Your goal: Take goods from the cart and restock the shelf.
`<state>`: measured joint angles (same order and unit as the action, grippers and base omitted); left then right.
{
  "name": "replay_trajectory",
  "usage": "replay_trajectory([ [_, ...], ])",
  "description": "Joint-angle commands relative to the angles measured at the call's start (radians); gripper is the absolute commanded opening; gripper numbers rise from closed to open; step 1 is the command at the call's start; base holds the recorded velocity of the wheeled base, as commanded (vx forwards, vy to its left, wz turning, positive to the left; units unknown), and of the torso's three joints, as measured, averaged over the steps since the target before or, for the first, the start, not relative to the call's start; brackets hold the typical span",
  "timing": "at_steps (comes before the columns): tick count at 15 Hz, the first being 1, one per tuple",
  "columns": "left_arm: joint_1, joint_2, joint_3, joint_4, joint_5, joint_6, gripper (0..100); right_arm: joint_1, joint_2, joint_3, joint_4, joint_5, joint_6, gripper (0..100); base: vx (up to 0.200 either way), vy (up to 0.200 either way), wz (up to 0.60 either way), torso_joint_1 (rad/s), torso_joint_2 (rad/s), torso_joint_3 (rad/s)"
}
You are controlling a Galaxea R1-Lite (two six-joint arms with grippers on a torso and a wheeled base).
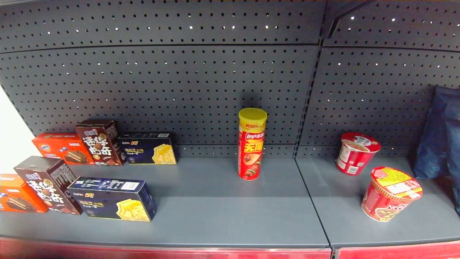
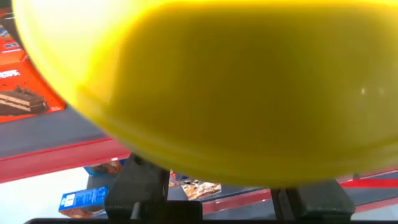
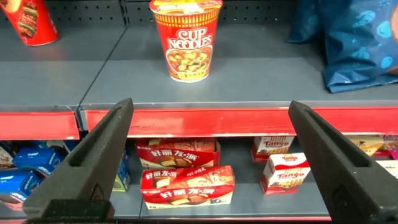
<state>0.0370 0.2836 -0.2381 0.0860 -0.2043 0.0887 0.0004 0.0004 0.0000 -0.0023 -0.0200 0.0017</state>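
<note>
A broad yellow lid (image 2: 224,81), seemingly the top of a chips can, sits right against the left wrist camera. My left gripper (image 2: 225,186) is shut on that can, its dark fingers (image 2: 138,193) showing on either side below the lid. My right gripper (image 3: 210,106) is open and empty, level with the shelf's red front edge (image 3: 205,119). A cup of noodles (image 3: 186,37) stands on the shelf just beyond it. On the grey shelf (image 1: 215,212), a red chips can with a yellow lid (image 1: 251,144) stands upright at the middle.
Several snack boxes (image 1: 115,199) fill the shelf's left end. Two noodle cups (image 1: 390,194) (image 1: 355,153) stand on the right, with blue bags (image 1: 440,133) at the far right. Bare shelf lies around the standing can. Red boxes (image 3: 186,183) sit on the lower shelf.
</note>
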Motion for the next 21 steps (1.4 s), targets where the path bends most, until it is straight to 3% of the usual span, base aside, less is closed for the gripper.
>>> replay_trajectory([
  [1, 0.000, -0.011, 0.003, 0.001, 0.000, 0.000, 0, 0.000, 0.000, 0.000, -0.001, 0.000, 0.000, 100, 0.000, 0.000, 0.00, 0.000, 0.00, 0.000],
  [9, 0.009, -0.067, -0.015, 0.001, 0.011, -0.001, 0, 0.000, 0.000, 0.000, -0.001, 0.000, 0.000, 100, 0.000, 0.000, 0.00, 0.000, 0.00, 0.000],
  [12, 0.034, -0.113, -0.069, 0.043, 0.075, 0.000, 0, 0.000, 0.000, 0.000, -0.002, 0.045, -0.029, 100, 0.000, 0.000, 0.00, 0.000, 0.00, 0.000],
  [13, 0.063, -0.124, -0.113, 0.123, 0.114, 0.000, 0, 0.000, 0.000, 0.000, -0.004, 0.052, -0.035, 100, 0.000, 0.000, 0.00, 0.000, 0.00, 0.000],
  [14, 0.087, -0.127, -0.125, 0.133, 0.134, 0.002, 0, 0.000, 0.000, 0.000, -0.005, 0.084, -0.066, 100, 0.000, 0.000, 0.00, 0.000, 0.00, 0.000],
  [16, 0.124, -0.146, -0.132, 0.141, 0.143, 0.002, 0, 0.000, 0.000, 0.000, -0.008, 0.118, -0.071, 100, 0.000, 0.000, 0.00, 0.000, 0.00, 0.000],
  [17, 0.138, -0.159, -0.136, 0.166, 0.143, 0.002, 0, 0.004, 0.007, -0.037, -0.015, 0.117, -0.025, 100, 0.000, 0.000, 0.00, 0.000, 0.00, 0.000],
  [18, 0.141, -0.181, -0.145, 0.219, 0.138, 0.002, 0, 0.007, 0.263, -0.276, -0.015, 0.120, 0.251, 100, 0.000, 0.000, 0.00, 0.000, 0.00, 0.000],
  [19, 0.141, -0.184, -0.138, 0.241, 0.135, 0.011, 0, 0.010, 0.374, -0.371, -0.024, 0.130, 0.305, 100, 0.000, 0.000, 0.00, 0.000, 0.00, 0.000],
  [21, 0.126, -0.178, -0.141, 0.229, 0.121, 0.014, 0, 0.059, 0.405, -0.420, -0.015, 0.267, 0.070, 100, 0.000, 0.000, 0.00, 0.000, 0.00, 0.000],
])
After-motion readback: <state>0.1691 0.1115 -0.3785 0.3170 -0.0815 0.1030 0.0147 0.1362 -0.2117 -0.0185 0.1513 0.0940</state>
